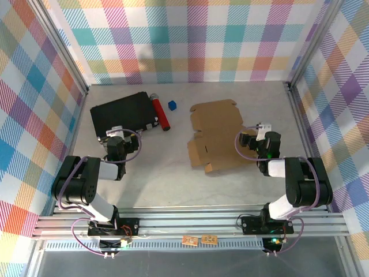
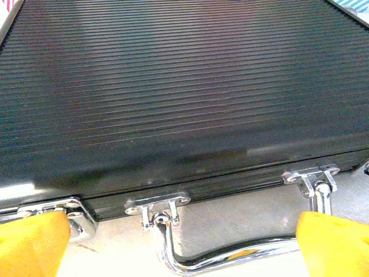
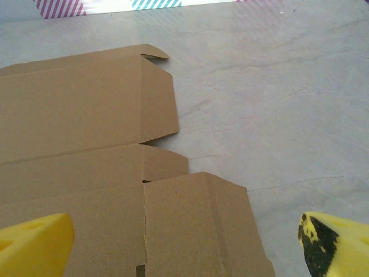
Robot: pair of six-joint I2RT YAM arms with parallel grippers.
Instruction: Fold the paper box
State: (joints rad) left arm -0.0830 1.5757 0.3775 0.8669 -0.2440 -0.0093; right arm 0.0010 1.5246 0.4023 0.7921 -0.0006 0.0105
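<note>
**Paper box (image 1: pixel 218 135) unfolded, flat on the table (image 1: pixel 173 179) just ahead of my right pincer (image 1: pixel 249 138).**

I see the right pincer wide and empty, with the nearest flap lying between its yellow fingers (image 3: pixel 34 245) and the sheet spreading off to their left. My left pincer (image 1: pixel 115 135) is also wide and empty. The black case (image 1: pixel 124 113) lies just ahead of it, its chrome handle (image 2: pixel 230 257) between the fingers. A red cylinder (image 1: pixel 161 112) lies further ahead and to the right.

a black ribbed case (image 1: pixel 124 115) lies flat on the far left of the pale grey table (image 1: pixel 167 179), its chrome handle (image 2: pixel 230 257) and latches (image 2: pixel 157 203) on the near edge. just beside its right end lies a red cylinder (image 1: pixel 162 115) with a dark cap, and near that a small blue object (image 1: pixel 172 105). pastel checked walls (image 1: pixel 184 40) surround the table.
</note>
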